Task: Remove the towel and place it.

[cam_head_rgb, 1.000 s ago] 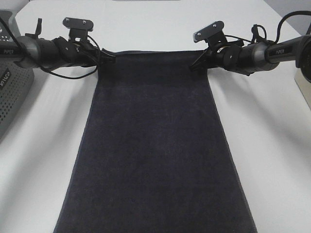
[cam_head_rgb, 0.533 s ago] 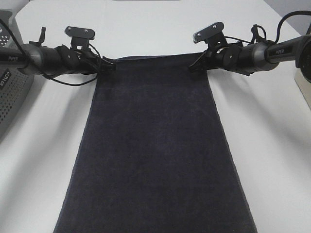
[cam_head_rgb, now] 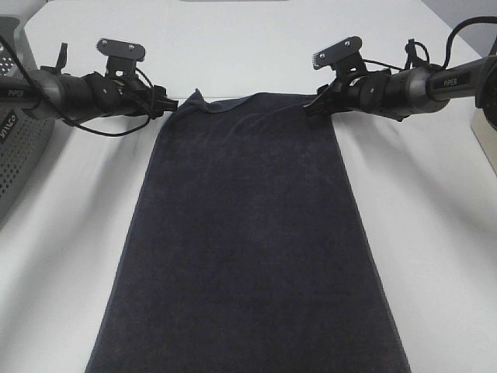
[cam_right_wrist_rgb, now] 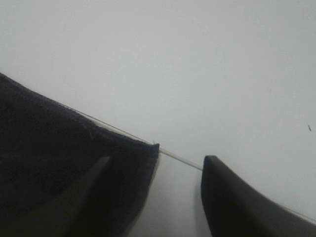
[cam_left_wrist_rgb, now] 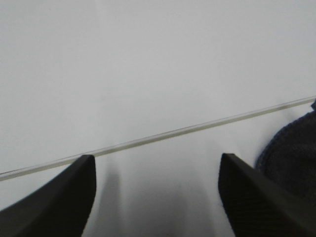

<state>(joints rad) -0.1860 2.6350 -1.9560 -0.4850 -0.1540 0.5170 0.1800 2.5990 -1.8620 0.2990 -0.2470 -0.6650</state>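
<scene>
Towel (cam_head_rgb: 245, 241): laid flat on the white table (cam_head_rgb: 435, 233), its long axis running from the far edge between the two arms toward the near edge of the exterior high view; the near end is cut off by the frame.

Far left corner: shown slightly curled up and rumpled, just beside the left gripper (cam_head_rgb: 166, 102).

Left gripper (cam_left_wrist_rgb: 155, 197): jaws spread, nothing between them; in the left wrist view only bare table is seen in the gap, with the towel corner (cam_left_wrist_rgb: 291, 163) lying outside one finger.

Right gripper (cam_head_rgb: 312, 107): jaws spread, not clamped; in the right wrist view the hemmed towel corner (cam_right_wrist_rgb: 74, 173) lies over one finger and reaches partly into the gap of the right gripper (cam_right_wrist_rgb: 163, 192).

Governing relation: the far left corner lies directly inward of its own gripper, toward the table's middle, and the far right corner lies at the right gripper's fingertips; both arms are about equally near, and the right one is judged closer to contact with the cloth.

Basket (cam_head_rgb: 19, 148): grey, perforated, at the table's left edge, well apart from the towel.

Task state: judged placed and released; a straight outward withdrawal of each arm is judged least likely to drag a corner.
</scene>
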